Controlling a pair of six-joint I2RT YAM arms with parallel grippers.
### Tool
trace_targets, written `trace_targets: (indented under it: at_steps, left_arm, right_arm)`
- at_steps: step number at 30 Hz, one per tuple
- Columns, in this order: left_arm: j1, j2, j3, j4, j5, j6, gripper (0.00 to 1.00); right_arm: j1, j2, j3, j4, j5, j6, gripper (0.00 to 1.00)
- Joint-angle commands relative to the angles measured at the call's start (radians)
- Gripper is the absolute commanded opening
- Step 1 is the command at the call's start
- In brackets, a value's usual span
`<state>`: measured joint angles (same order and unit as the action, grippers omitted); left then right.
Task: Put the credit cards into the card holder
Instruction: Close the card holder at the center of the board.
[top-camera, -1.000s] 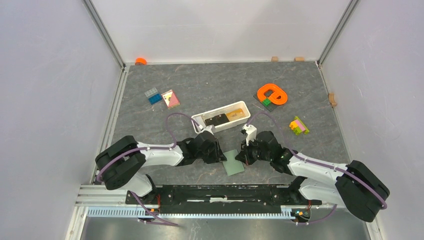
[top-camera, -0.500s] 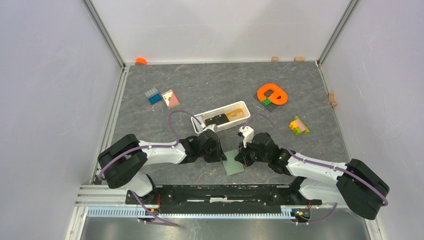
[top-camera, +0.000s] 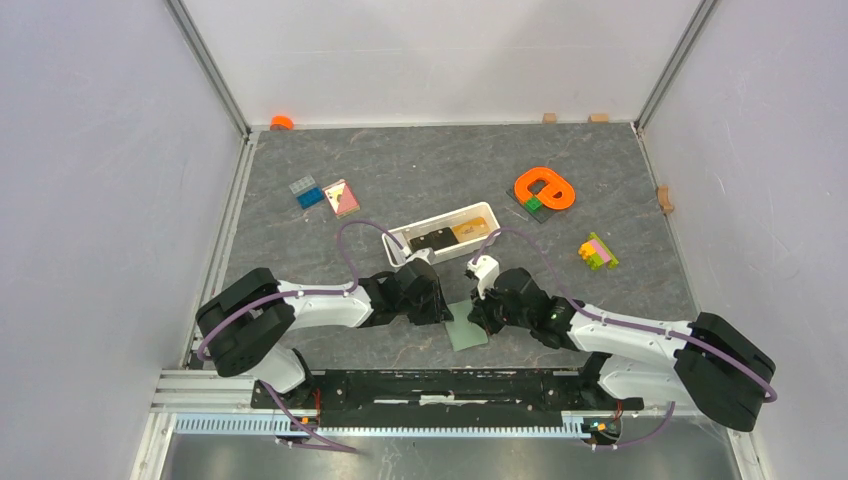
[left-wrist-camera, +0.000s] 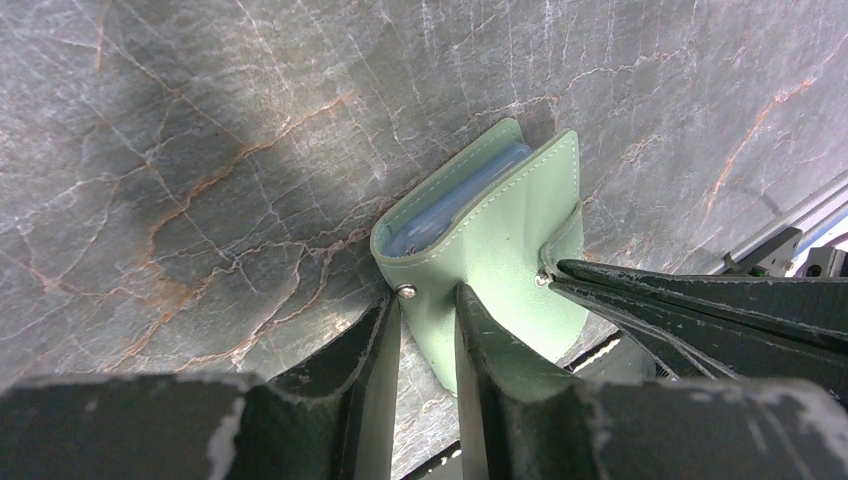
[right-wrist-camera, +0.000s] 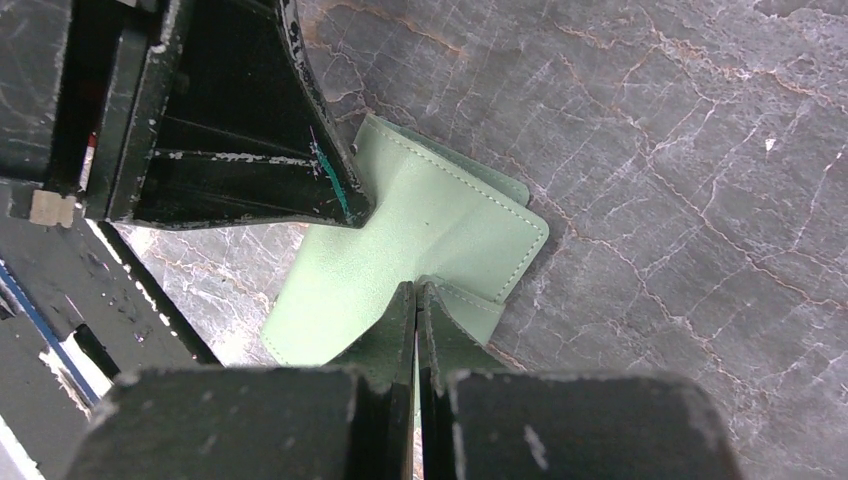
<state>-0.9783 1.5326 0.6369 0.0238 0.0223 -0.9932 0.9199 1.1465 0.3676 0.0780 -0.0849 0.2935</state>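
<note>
The card holder (top-camera: 466, 329), a sage-green wallet, lies on the grey table between both arms. In the left wrist view the card holder (left-wrist-camera: 500, 240) gapes slightly and shows its pale blue inside. My left gripper (left-wrist-camera: 428, 295) is closed on the wallet's near edge, right by a snap stud (left-wrist-camera: 405, 291). My right gripper (right-wrist-camera: 415, 288) is shut on the wallet's strap tab (right-wrist-camera: 470, 300). In the top view the left gripper (top-camera: 441, 306) and the right gripper (top-camera: 478, 312) flank the wallet. A black card (top-camera: 432, 240) and a tan card (top-camera: 468, 231) lie in the white tray (top-camera: 410, 231).
An orange ring toy (top-camera: 545, 187) and a small brick stack (top-camera: 597, 250) sit to the right. Blue bricks (top-camera: 305, 190) and a pink-yellow piece (top-camera: 342, 197) lie to the left. An orange cap (top-camera: 282, 122) rests at the back wall. A black rail (top-camera: 440, 385) runs along the near edge.
My right gripper has turned a little, staying at the wallet's right side. The left arm has barely moved.
</note>
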Motion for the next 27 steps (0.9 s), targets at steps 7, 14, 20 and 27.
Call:
trace_targets:
  at_steps: [7, 14, 20, 27]
  left_arm:
    - [0.0, 0.061, -0.033, -0.157, -0.11, 0.077, 0.31]
    - [0.001, 0.055, -0.037, -0.157, -0.113, 0.074, 0.32]
    - [0.001, 0.055, -0.038, -0.157, -0.113, 0.073, 0.32]
    - [-0.002, 0.048, -0.039, -0.157, -0.117, 0.073, 0.33]
  right_arm:
    - [0.044, 0.003, 0.014, -0.1, 0.001, -0.022, 0.0]
    - [0.057, -0.002, 0.017, -0.101, -0.004, -0.024, 0.0]
    - [0.067, -0.008, 0.026, -0.118, -0.005, -0.034, 0.0]
    - [0.071, -0.009, 0.025, -0.102, -0.011, -0.039, 0.0]
